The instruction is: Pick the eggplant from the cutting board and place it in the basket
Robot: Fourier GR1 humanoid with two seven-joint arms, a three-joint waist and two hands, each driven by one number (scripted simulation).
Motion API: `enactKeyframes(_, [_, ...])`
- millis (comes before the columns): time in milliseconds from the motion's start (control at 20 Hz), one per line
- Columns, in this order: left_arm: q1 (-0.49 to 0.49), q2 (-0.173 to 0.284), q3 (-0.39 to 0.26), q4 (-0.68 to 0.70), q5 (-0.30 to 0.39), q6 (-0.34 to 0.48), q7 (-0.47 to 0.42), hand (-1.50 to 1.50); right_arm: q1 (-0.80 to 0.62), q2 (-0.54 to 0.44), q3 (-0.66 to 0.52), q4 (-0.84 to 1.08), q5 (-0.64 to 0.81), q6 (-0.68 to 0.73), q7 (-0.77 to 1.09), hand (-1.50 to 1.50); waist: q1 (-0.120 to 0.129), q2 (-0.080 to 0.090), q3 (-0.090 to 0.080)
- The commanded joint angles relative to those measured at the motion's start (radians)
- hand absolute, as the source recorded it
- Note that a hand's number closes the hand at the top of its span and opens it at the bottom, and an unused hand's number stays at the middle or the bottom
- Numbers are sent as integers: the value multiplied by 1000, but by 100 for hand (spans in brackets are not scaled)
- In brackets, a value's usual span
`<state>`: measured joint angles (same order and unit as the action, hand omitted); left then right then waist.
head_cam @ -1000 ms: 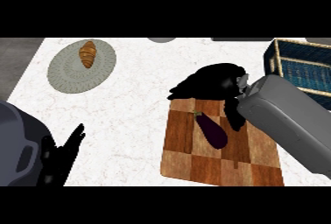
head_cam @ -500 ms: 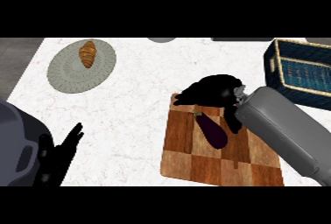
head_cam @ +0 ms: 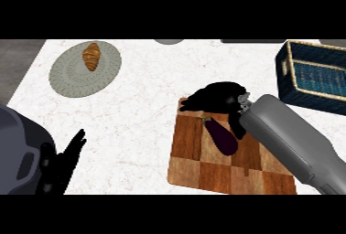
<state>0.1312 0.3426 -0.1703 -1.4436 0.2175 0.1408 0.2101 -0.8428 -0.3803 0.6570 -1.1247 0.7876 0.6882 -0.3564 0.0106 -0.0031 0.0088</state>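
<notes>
A dark purple eggplant (head_cam: 222, 136) lies on the wooden checkered cutting board (head_cam: 202, 170), its stem end pointing to the far side. My right hand (head_cam: 215, 96) hovers over the board's far edge just beyond the stem, fingers spread to the left. Its thumb (head_cam: 237, 127) reaches down along the eggplant's right side. The hand is open, and the eggplant rests flat on the board. The dark blue woven basket (head_cam: 316, 76) stands at the far right. My left hand (head_cam: 65, 159) rests open at the lower left, fingers up.
A grey round plate (head_cam: 71, 80) with a croissant (head_cam: 91, 55) sits at the far left. My right forearm (head_cam: 292, 139) crosses the board's right side. White marble counter lies between plate and board.
My right hand has slid a little nearer and lower over the board's far edge, closing in on the eggplant's stem end. The eggplant and left hand have not moved.
</notes>
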Motion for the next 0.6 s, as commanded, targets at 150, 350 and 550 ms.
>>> enactKeyframes(150, [23, -33, -9, 24, -47, 7, 21, 0, 52, 15, -29, -4, 77, -19, -59, -150, -6, 3, -9])
enactKeyframes(350, [-15, 5, 40, -5, 1, -41, 85, 0, 31, 47, 17, 124, 173, -91, -84, -150, 5, 7, -8])
enactKeyframes(550, [-24, -17, 54, 59, -33, -40, 34, 0, 69, 69, 32, 85, 231, -47, -43, -150, -4, 4, -9])
